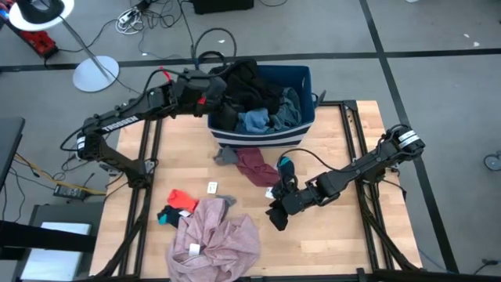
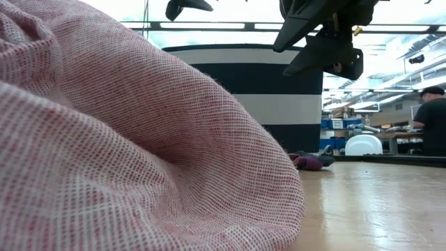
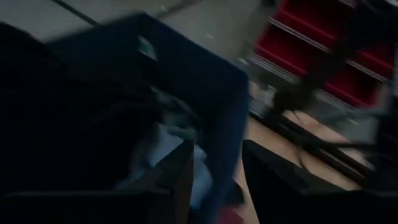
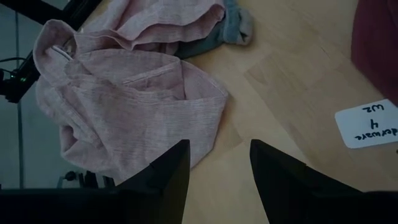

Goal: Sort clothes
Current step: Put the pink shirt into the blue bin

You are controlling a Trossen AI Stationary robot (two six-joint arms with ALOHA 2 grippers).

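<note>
Right gripper (image 4: pixel 214 165) open, fingers spread and empty, hovering above bare wood beside pink garment (image 4: pixel 130 93) at table's front. Left gripper (image 3: pixel 214 171) also parted, nothing between its fingers, poised over dark blue bin (image 1: pixel 301 78) stuffed with black and teal clothes (image 1: pixel 254 98). Seen only from above: maroon piece (image 1: pixel 254 166) below bin, red-orange and dark pieces (image 1: pixel 176 207) near pink garment. Legible only from right wrist: white card (image 4: pixel 370 124) with handwritten "4" and "W2". "TROSSEN" lettered on left arm (image 1: pixel 117 121).
</note>
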